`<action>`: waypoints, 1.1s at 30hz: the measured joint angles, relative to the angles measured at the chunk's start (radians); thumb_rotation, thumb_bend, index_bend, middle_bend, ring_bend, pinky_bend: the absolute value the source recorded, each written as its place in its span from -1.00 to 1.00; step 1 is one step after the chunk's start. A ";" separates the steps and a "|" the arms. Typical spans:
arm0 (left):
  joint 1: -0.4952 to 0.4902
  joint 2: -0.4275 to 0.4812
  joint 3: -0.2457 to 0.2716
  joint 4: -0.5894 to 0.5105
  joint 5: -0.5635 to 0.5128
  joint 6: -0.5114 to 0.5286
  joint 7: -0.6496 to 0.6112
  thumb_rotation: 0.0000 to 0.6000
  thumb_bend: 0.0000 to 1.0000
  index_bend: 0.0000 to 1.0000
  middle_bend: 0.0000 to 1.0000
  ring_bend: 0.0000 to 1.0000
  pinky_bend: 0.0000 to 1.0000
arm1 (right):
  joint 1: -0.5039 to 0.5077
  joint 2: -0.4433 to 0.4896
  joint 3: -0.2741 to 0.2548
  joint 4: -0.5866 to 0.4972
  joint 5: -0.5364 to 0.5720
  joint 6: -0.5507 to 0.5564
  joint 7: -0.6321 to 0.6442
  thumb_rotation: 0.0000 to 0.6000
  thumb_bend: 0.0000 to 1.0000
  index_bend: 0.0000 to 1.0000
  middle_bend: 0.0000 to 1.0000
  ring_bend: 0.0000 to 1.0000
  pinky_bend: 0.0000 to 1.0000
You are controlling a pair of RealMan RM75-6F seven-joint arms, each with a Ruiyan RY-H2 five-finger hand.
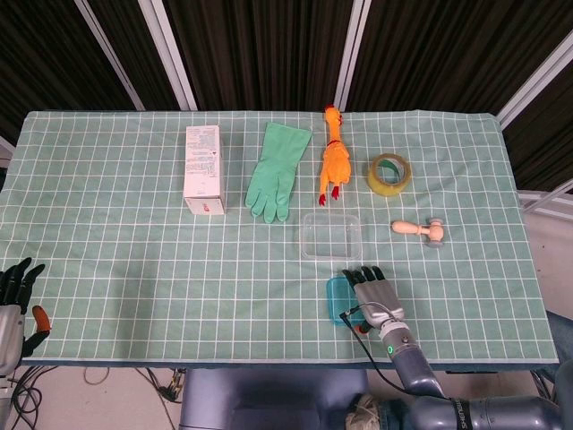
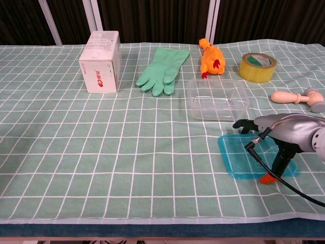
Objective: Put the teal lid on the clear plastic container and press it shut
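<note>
Barely started here: my right robot hand (image 2: 277, 133) hovers spread and empty over the teal lid (image 2: 242, 158), flat on the tabletop beside the uncovered clear plastic container (image 2: 217, 98).

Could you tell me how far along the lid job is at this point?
Nothing is finished yet: the clear plastic container sits open and the teal lid lies flat on the cloth in front of it. The right hand hovers over the lid, thumb reaching down at its near edge. Lifting, placing and pressing remain.
</note>
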 measured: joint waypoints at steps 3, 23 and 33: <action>0.000 0.000 -0.001 0.000 -0.001 0.001 0.000 1.00 0.50 -0.79 -1.00 -1.00 -1.00 | 0.000 -0.002 -0.001 0.001 -0.010 0.005 0.007 1.00 -0.62 -1.00 -0.27 -0.99 -1.00; 0.001 -0.002 -0.002 -0.003 -0.008 0.001 0.001 1.00 0.50 -0.79 -1.00 -1.00 -1.00 | -0.019 -0.004 -0.009 0.001 -0.098 0.039 0.064 1.00 -0.59 -1.00 -0.10 -0.84 -1.00; 0.002 -0.002 -0.004 -0.004 -0.011 0.003 0.001 1.00 0.50 -0.79 -1.00 -1.00 -1.00 | -0.025 0.005 -0.016 -0.014 -0.127 0.051 0.065 1.00 -0.59 -1.00 -0.09 -0.84 -1.00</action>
